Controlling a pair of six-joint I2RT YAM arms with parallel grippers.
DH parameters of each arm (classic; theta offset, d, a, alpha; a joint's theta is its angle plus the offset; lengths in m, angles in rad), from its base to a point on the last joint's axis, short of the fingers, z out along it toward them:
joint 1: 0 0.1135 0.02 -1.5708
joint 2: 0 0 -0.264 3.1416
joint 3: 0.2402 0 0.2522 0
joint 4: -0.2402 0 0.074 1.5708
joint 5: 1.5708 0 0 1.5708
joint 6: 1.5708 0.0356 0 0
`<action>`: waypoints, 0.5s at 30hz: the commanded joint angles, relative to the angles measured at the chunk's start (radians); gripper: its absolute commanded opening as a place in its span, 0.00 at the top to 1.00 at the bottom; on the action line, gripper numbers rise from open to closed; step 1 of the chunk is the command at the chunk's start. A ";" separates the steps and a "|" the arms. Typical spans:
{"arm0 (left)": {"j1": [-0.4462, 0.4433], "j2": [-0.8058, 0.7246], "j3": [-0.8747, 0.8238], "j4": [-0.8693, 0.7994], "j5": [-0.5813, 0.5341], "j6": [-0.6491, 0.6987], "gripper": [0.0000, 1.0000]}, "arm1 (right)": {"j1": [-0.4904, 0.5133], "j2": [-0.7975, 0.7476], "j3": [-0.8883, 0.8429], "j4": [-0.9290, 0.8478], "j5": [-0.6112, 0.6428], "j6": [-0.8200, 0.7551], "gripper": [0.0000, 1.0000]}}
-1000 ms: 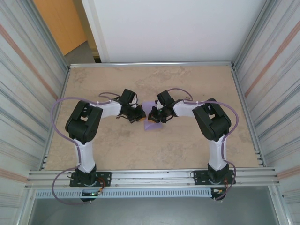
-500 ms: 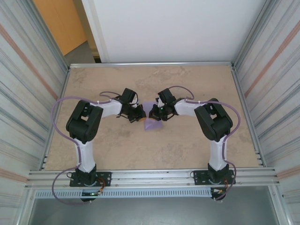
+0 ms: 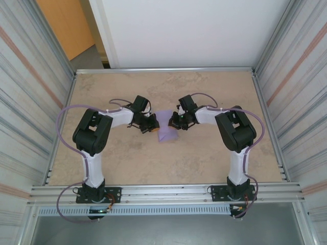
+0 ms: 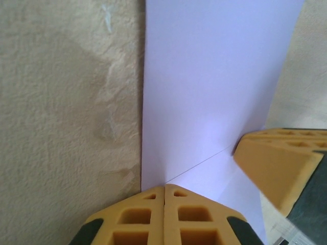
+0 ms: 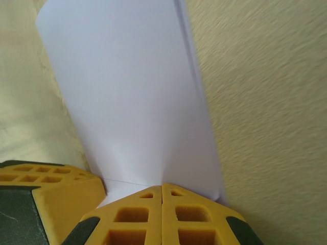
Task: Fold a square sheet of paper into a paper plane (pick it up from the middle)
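The lilac sheet of paper [image 3: 167, 132] lies folded on the table between the two arms. A thin crease crosses the paper [image 4: 214, 92] in the left wrist view. In the right wrist view its layered edge [image 5: 133, 87] runs down the right side. My left gripper [image 3: 153, 125] is shut, its tip [image 4: 164, 187] resting on the paper's left edge. My right gripper [image 3: 175, 122] is shut too, its tip [image 5: 162, 186] on the opposite edge. I see no paper between either pair of jaws. The right gripper's yellow finger [image 4: 278, 166] shows beside the left one.
The beige tabletop [image 3: 127, 158] spreads around the paper. Corrugated metal walls [image 3: 30, 102] stand close on both sides, with an aluminium rail [image 3: 163, 191] along the near edge where the arm bases are bolted.
My right gripper has slid to the right and slightly back off the middle of the paper, uncovering more of it. The left gripper has stayed put.
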 commanded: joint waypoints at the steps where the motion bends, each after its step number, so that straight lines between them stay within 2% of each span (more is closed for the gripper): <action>1: -0.004 0.053 -0.023 -0.111 -0.068 0.021 0.98 | -0.064 -0.005 -0.026 -0.030 0.073 -0.036 0.92; 8: -0.004 0.050 -0.007 -0.106 -0.058 0.023 0.98 | -0.101 -0.087 0.001 -0.059 0.088 -0.096 0.92; 15: -0.004 0.051 0.017 -0.103 -0.045 0.026 0.98 | -0.019 -0.095 0.014 -0.054 -0.002 -0.118 0.92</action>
